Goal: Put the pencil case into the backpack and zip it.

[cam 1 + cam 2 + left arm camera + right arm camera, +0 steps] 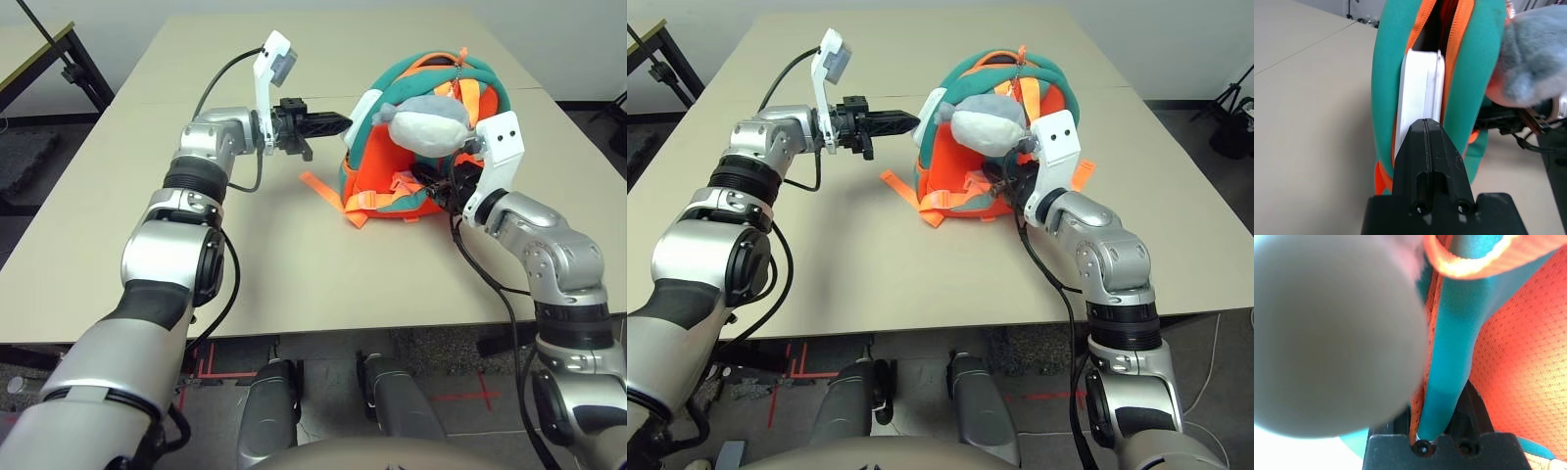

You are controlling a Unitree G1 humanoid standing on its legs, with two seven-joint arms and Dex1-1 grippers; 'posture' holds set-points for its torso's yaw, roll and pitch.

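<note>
One orange backpack [402, 147] with teal trim stands upright near the middle of the beige table [294, 264], two orange webbing straps trailing onto the tabletop beside it. One white pencil case [1422, 93] sits on edge inside the backpack's open zipper slot, its end showing between the teal edges. The left claw [338, 124], fingers pressed together and empty, points level at that opening from just beside it. One grey-white plush toy [431, 122] hangs over the backpack's front and blocks much of the right wrist view. The right claw [443, 186] is clamped on a teal strip of the backpack.
</note>
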